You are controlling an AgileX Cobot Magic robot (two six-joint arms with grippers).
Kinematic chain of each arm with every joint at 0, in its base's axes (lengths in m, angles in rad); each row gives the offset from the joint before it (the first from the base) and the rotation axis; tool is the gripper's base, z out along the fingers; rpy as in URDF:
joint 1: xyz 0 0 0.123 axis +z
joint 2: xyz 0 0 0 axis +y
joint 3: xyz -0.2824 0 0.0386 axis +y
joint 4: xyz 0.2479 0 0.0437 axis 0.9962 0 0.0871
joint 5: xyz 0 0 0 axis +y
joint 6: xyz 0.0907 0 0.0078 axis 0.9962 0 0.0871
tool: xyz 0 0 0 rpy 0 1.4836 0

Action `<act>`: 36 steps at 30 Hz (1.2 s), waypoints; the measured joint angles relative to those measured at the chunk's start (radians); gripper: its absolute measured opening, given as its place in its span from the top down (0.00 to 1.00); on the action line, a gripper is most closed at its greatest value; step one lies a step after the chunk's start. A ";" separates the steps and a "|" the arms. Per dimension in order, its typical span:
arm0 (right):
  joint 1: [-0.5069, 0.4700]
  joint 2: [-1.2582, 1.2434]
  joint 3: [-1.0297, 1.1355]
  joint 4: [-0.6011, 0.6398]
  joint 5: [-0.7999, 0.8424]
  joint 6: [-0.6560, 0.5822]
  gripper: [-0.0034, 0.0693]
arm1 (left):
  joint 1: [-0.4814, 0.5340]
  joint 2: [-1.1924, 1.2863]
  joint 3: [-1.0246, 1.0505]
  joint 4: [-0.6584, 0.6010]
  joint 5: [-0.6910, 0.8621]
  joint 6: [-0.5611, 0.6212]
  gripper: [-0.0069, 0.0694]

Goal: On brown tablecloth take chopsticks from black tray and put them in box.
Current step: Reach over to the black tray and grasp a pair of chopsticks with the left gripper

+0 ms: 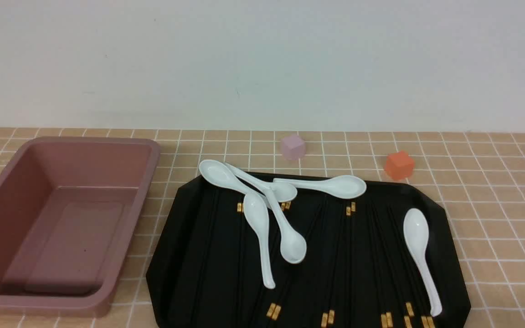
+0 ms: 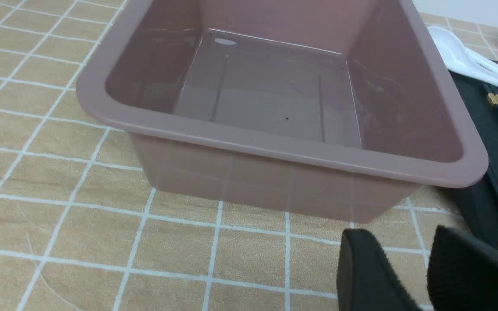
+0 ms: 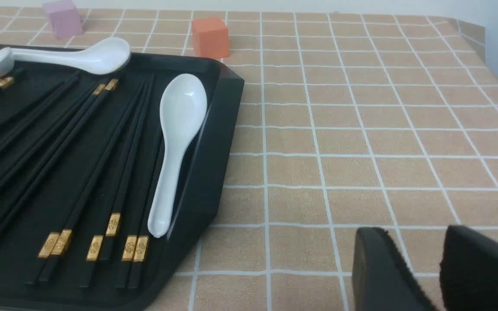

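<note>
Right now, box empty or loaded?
Empty. The box shows a bare floor in front and left wrist views; the chopsticks lie on the black tray.

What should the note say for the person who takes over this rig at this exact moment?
Left gripper: open, holding nothing, near the box's short side.
Right gripper: open, holding nothing, over the tablecloth beside the black tray.
Box: empty, to the left of the black tray.
Chopsticks: all lying in the tray, some under white spoons.
Done: nothing, as no chopstick is in the box.
Left: pick the chopsticks out of the tray and put them in the box, leaving the spoons.
</note>
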 joint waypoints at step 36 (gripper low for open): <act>0.000 0.000 0.000 0.001 0.000 0.000 0.62 | 0.000 0.000 0.000 0.031 0.000 0.000 0.60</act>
